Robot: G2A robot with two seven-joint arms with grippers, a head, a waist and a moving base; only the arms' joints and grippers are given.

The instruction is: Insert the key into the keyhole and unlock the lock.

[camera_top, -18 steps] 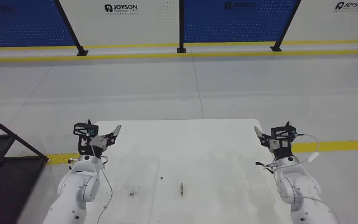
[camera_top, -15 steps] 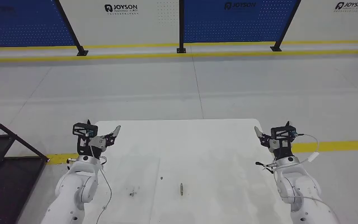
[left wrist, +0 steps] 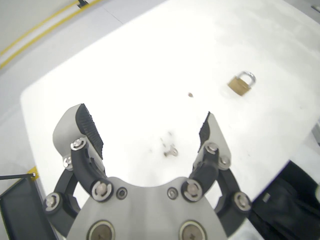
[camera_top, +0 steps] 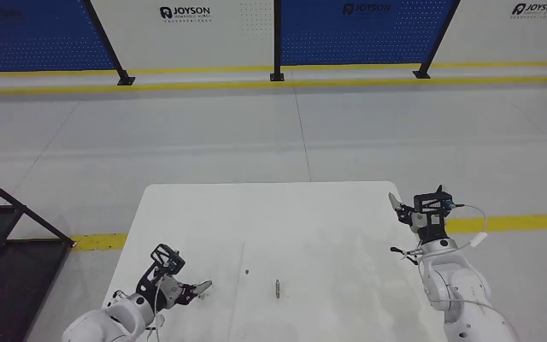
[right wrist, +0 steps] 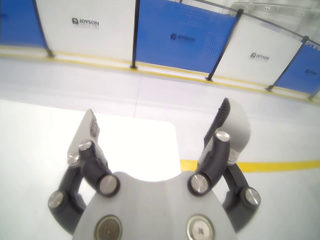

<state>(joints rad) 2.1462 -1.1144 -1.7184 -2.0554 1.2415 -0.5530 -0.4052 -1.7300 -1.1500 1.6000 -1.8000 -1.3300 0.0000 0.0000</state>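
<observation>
A small silver key (left wrist: 171, 152) lies flat on the white table (camera_top: 325, 231), near its front left. My left gripper (left wrist: 145, 109) hovers just above it, open, with the key between and a little short of its fingertips; in the top view this gripper (camera_top: 202, 288) is low over the key's spot. A brass padlock (left wrist: 241, 83) with a steel shackle lies farther right, the same lock (camera_top: 277, 288) near the table's front middle. My right gripper (right wrist: 157, 107) is open and holds nothing, raised at the table's far right corner (camera_top: 398, 208).
A tiny dark speck (camera_top: 247, 272) sits on the table between key and lock. A black frame (camera_top: 26, 224) stands on the floor left of the table. Blue and white fence panels (camera_top: 273, 34) line the far floor.
My left arm has swung from the table's far left corner down to the front left, arriving above the key. The right arm, key and lock have not moved.
</observation>
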